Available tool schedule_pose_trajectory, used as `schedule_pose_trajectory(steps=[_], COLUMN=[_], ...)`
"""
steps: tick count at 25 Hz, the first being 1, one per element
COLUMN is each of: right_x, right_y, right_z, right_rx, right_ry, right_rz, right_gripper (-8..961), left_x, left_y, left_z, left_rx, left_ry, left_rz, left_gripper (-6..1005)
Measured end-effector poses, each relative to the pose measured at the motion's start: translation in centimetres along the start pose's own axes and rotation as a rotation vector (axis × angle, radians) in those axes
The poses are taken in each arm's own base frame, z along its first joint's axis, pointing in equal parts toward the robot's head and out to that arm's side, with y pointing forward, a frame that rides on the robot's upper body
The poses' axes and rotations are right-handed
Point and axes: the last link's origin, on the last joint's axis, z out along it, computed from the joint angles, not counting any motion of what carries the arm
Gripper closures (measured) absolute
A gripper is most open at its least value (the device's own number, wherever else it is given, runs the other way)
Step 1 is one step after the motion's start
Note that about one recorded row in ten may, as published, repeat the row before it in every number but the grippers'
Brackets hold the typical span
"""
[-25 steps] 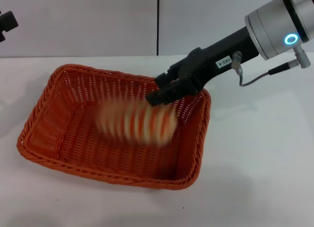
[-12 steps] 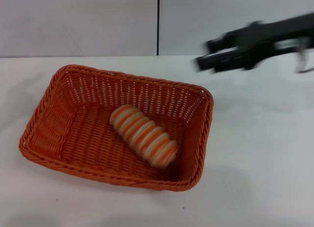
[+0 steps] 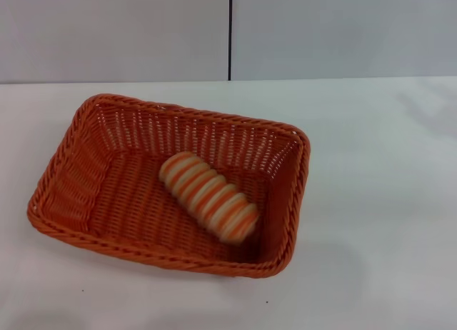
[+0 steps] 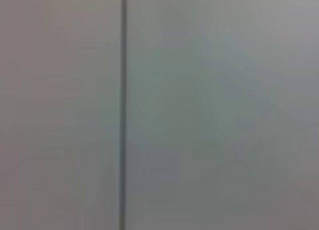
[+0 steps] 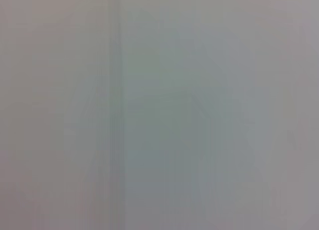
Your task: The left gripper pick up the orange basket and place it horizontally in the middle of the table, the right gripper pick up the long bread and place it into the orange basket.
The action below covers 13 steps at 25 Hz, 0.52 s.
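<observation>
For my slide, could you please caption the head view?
Striped cream-and-orange toy loaf lying diagonally inside the orange woven basket on the white table.

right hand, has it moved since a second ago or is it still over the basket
Yes. A second ago it hung over the far right corner of the orange basket; it then pulled away up and to the right, and now it is out of the head view. The long bread lies inside.

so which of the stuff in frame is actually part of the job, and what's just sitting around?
Job items:
- orange basket, on the table
- long bread, lying inside the basket
- left and right grippers: neither in view

Just around:
- grey back wall with a dark vertical seam
- nothing else loose on the table
</observation>
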Motion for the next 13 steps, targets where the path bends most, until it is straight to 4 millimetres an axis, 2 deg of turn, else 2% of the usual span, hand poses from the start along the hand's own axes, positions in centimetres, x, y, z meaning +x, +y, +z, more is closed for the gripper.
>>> schedule_pose_trajectory(steps=[3,4,5,7,9,13], right_x=[3.4,5.2,5.2,7.2,8.2,9.1], right_y=[-0.7,-0.7,-0.7,-0.7,-0.5,-0.2], right_z=[-2.2,-2.9,-2.9,-3.0,-2.7,-2.2], right_rx=[0.19,0.317,0.317,0.471,0.531,0.563], right_ry=[-0.169,-0.219,-0.219,-0.232,-0.213,-0.181], right_rz=[-0.089,-0.137,-0.137,-0.178,-0.198,-0.227], right_gripper=[360,360,360,360,360,360], left_x=[-1.0,-1.5,-1.8,-2.1,-2.6,-3.6], left_y=[0.8,1.5,1.9,2.5,3.3,4.5], left_z=[-1.7,-2.8,-3.2,-3.9,-4.5,-4.7], left_rx=[0.098,0.162,0.187,0.221,0.26,0.312], left_ry=[0.045,0.071,0.08,0.091,0.091,0.068], left_rz=[0.029,0.043,0.052,0.056,0.095,0.145], left_gripper=[422,422,422,422,422,422])
